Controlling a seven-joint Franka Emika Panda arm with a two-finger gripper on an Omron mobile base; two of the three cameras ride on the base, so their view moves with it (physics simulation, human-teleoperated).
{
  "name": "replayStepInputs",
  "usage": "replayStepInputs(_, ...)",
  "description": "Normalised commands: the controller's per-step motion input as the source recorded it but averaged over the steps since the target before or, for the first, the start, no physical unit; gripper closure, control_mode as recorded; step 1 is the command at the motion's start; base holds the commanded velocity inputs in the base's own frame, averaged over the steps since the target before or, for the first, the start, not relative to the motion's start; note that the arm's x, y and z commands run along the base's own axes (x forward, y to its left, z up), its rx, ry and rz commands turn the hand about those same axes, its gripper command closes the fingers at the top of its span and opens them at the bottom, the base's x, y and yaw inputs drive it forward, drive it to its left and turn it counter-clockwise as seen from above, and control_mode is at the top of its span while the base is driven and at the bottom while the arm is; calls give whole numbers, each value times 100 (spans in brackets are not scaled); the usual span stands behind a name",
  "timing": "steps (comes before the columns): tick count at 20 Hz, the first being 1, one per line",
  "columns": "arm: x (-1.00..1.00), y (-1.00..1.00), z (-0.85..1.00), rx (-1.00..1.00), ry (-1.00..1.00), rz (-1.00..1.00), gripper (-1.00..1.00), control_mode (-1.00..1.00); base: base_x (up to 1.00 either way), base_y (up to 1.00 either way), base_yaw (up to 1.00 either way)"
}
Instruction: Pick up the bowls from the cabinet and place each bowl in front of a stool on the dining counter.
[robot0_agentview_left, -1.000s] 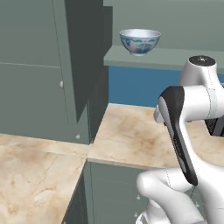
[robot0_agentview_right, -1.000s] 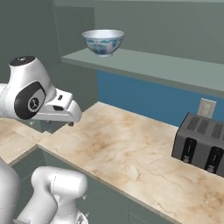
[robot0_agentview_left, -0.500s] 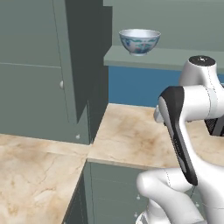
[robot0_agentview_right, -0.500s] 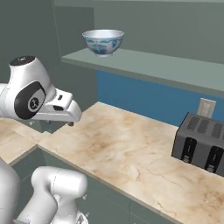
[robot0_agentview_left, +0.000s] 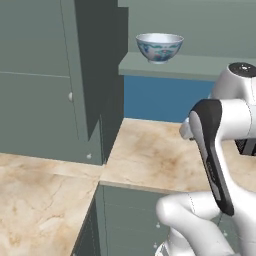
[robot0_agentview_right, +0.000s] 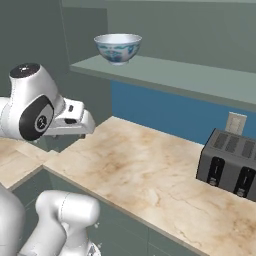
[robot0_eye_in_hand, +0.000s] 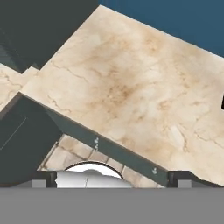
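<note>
The hand (robot0_agentview_right: 89, 125) hangs spread wide and holding nothing, high above the marble tabletop (robot0_agentview_right: 150, 175), well below the shelf board (robot0_agentview_right: 190, 80) where the blue-patterned white bowl (robot0_agentview_right: 118, 48) sits upright near its left end. A dark toaster (robot0_agentview_right: 231, 162) stands at the tabletop's right against the blue wall, the cabinet door (robot0_agentview_left: 37, 80) closes off the left, and bare marble lies open between them.

A dark four-slot toaster (robot0_agentview_right: 230, 162) stands on the beige marble worktop (robot0_agentview_right: 150, 175), at about three o'clock. Behind it at twelve, a pale wall socket (robot0_agentview_right: 235, 123) sits on the blue backsplash (robot0_agentview_right: 165, 107).
</note>
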Motion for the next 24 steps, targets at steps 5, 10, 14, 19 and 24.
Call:
replayStepInputs(5, -3, 0, 34, -33, -13, 26, -100, -100, 0, 0, 0)
replayStepInputs(10, 10, 7, 45, -42, -19, 29, -100, -100, 0, 0, 0)
replayStepInputs(14, 4, -26, 61, -14, -17, 48, -100, -100, 0, 0, 0)
replayStepInputs(19, 17, -27, 51, -9, -10, 53, -100, -100, 0, 0, 0)
replayStepInputs(24, 8, 1, 42, -27, 0, 30, -100, -100, 0, 0, 0)
